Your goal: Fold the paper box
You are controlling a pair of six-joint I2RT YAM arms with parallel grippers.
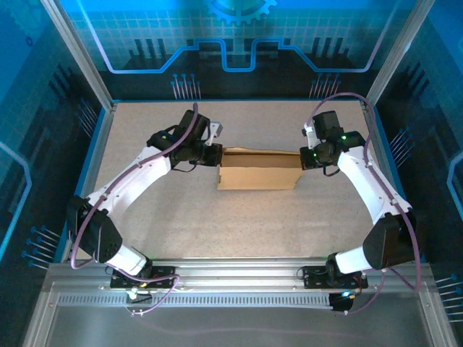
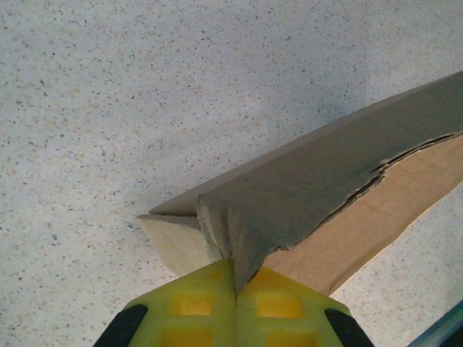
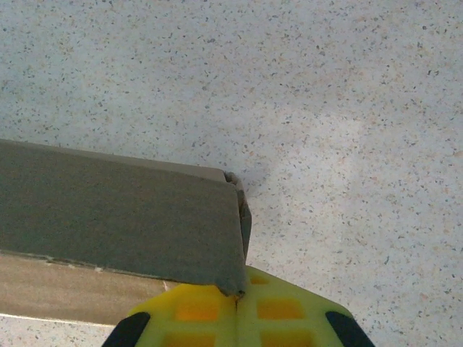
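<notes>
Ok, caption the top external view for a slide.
Left gripper and right gripper pinch opposite ends of the box above the table.

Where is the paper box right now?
In the top view, the paper box is held above mid-table, pinched at either end by the left tool and the right tool.

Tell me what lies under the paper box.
Speckled table shows around the paper box, whose ends the left gripper and right gripper pinch. The patch directly beneath it is hidden by cardboard.
</notes>
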